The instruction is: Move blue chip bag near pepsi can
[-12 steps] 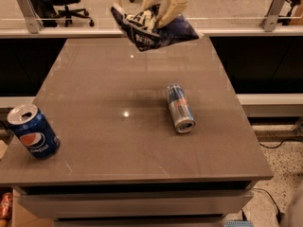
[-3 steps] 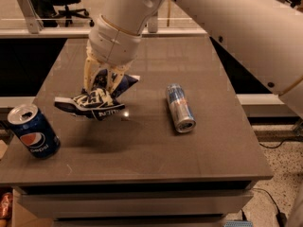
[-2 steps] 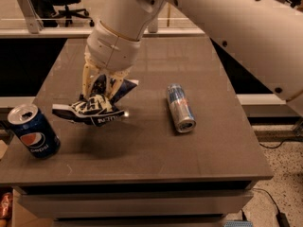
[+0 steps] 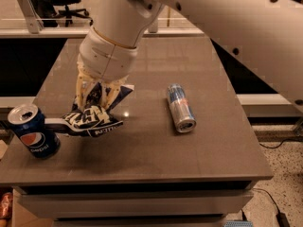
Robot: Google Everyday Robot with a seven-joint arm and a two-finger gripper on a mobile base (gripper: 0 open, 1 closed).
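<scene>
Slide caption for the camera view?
Gripper holds the blue chip bag beside the upright pepsi can, left on the table; slim can lies apart.

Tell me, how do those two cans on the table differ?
The pepsi can stands upright at the front left corner of the table; the slim silver-blue can lies on its side right of centre. The pepsi can is dark blue and stouter; the slim silver-blue can is mostly silver and narrower. Both rest on the table; the pincer, between them, is shut on the blue chip bag, close to the pepsi can.
</scene>
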